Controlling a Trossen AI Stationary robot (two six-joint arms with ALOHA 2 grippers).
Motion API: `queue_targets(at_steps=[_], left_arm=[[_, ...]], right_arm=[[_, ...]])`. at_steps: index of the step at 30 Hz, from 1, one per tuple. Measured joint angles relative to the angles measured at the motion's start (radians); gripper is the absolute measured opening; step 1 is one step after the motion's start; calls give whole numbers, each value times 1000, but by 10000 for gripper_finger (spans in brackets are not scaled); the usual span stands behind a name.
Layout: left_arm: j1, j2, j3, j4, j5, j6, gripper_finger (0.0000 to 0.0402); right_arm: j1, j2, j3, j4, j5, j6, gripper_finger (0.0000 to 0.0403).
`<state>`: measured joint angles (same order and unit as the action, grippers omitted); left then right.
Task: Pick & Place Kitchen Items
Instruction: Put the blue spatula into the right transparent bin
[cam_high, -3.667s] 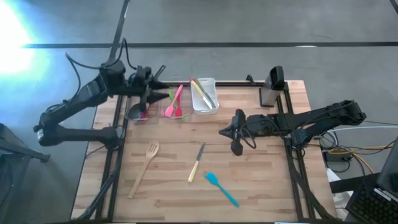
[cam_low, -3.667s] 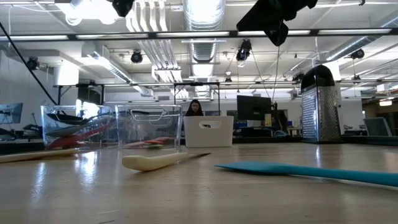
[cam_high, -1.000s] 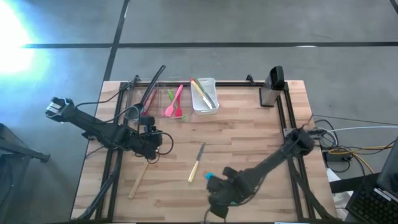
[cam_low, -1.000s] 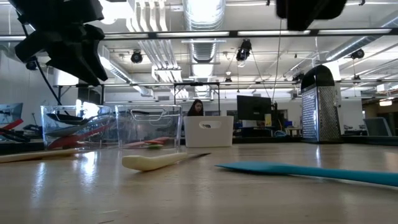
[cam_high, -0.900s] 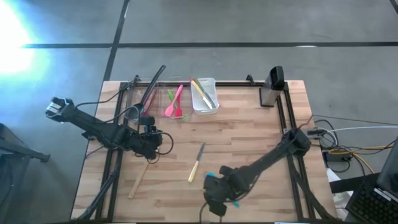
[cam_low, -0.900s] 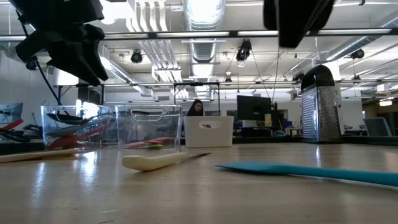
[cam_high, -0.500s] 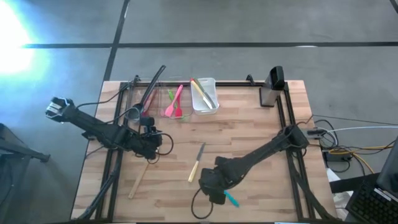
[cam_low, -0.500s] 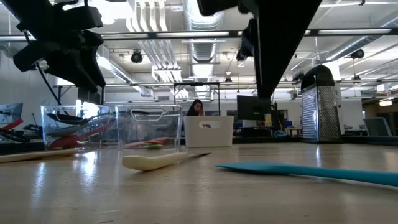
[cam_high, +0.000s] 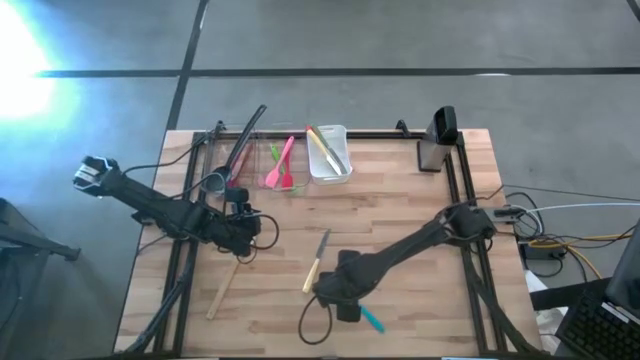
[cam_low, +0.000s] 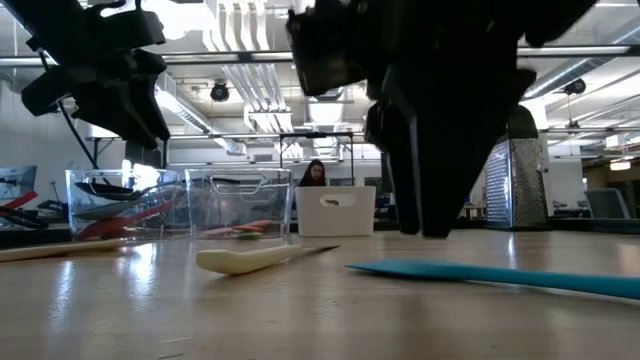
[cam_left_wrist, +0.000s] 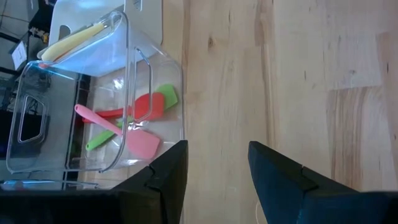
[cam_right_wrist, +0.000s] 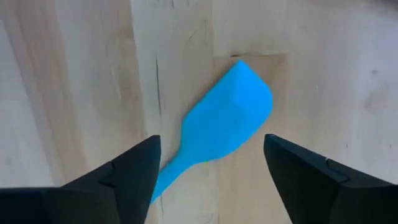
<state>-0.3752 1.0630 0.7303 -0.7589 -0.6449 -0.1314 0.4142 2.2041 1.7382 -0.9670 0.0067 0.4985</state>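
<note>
right gripper fingers spread wide above the blue spatula; left gripper fingers apart, holding nothing.

**Legible Markings**

No text, label, brand, number or sign can be read in any view. The white bin shows only a dark handle cut-out on its front face, not lettering. Screens in the room behind the white bin are too small to read.

Grey concrete floor, exposed ceiling ducts, distant monitor, seated person
</note>
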Motion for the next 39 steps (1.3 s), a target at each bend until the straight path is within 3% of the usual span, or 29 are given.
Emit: queue_targets(at_steps=[11, 21, 29, 39], left_arm=[[0, 0, 0, 13, 0, 0, 171], [-1, 0, 0, 40, 26, -6, 171], [-1, 0, 0, 45, 27, 0, 171], [-1, 0, 0, 45, 27, -2, 171]], right_arm=[[-15, 96, 6, 29, 13, -91, 313], [-15, 109, 5, 20, 32, -29, 282], [-15, 109, 0, 16, 42, 27, 194], [-20, 109, -3, 11, 48, 25, 29]])
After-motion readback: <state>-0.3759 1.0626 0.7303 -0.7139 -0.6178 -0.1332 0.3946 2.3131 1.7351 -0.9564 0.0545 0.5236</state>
